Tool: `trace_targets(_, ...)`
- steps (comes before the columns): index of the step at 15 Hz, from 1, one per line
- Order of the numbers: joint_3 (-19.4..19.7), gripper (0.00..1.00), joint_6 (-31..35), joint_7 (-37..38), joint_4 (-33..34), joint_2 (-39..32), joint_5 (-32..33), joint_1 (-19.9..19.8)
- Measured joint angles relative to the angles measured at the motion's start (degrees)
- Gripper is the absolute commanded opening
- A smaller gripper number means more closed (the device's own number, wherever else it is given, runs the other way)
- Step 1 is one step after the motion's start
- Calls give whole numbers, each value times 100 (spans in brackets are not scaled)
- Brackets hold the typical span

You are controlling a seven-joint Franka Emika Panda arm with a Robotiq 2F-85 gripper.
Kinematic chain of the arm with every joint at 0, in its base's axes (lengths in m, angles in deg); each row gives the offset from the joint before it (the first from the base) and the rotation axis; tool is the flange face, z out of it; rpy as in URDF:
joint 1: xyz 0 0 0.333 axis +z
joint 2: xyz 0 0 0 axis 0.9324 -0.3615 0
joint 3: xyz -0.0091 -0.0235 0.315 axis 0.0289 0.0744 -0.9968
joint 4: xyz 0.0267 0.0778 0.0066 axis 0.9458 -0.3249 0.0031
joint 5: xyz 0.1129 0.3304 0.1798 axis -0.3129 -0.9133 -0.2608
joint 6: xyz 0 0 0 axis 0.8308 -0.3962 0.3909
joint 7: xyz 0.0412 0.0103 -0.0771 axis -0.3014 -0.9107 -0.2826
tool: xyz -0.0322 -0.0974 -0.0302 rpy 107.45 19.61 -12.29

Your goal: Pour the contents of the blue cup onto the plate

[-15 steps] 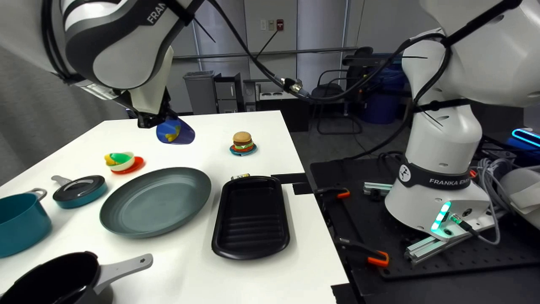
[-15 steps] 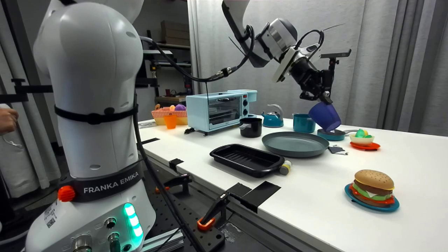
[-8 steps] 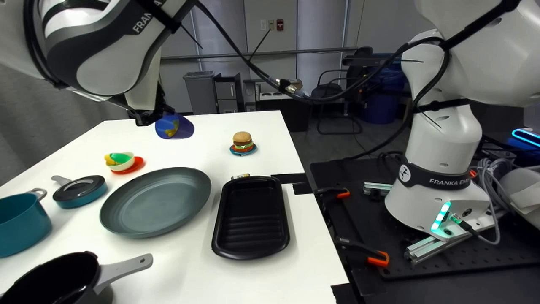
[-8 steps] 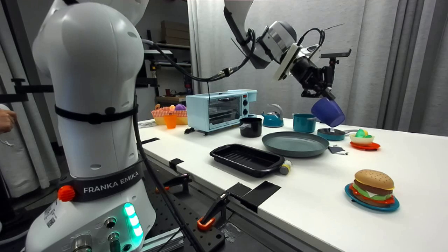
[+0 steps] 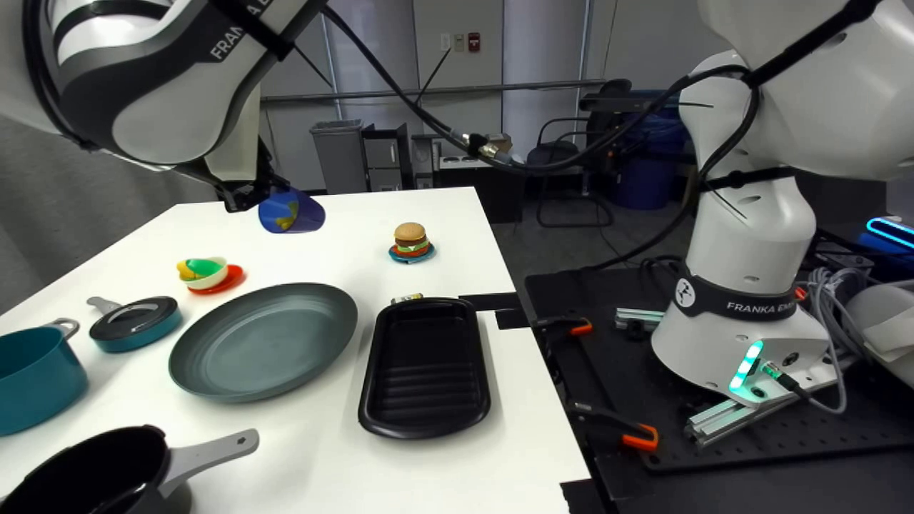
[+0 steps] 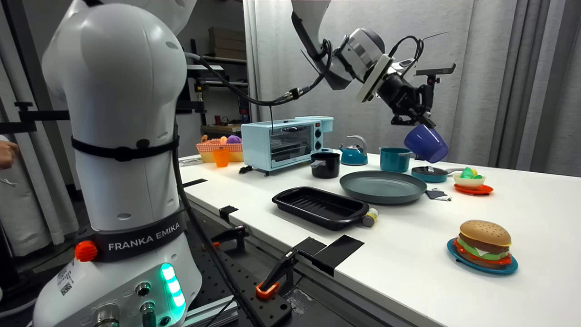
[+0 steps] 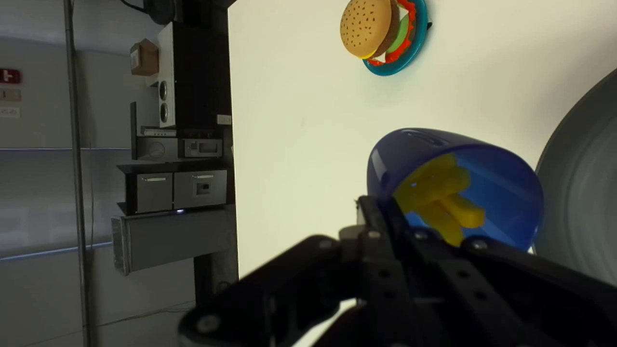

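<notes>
The blue cup (image 7: 501, 188) is held tilted in the air, its wall pinched at the rim by my gripper (image 7: 381, 205), which is shut on it. Inside lie the contents, yellow stick pieces (image 7: 436, 193), visible through the cup's mouth in the wrist view. An exterior view also shows the cup (image 5: 303, 213) with yellow in it, up beyond the far side of the plate (image 5: 264, 343). Elsewhere the plate (image 6: 383, 187) rests flat on the table with nothing on it. In the wrist view the cup's mouth faces the plate (image 7: 588, 193), whose rim appears at the right.
A black grill pan (image 5: 426, 368) lies beside the plate. Around it stand a teal pot (image 5: 39, 378), a small dark pan (image 5: 136, 321), a black pot (image 5: 100, 471) and a bowl (image 6: 470, 181) on a red dish. A toy burger (image 6: 483, 243) sits near the table's edge.
The cup has risen a little in my gripper and shifted slightly, leftward in an exterior view and rightward where the robot base is close. The yellow pieces stay inside; the plate has not moved.
</notes>
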Motion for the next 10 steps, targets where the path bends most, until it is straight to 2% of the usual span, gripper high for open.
trace_targets(3, 0, 1, -57, -126, 37, -24, 123, 2)
trace_targets(10, -17, 1, -808, -506, 211, -116, 777, 74)
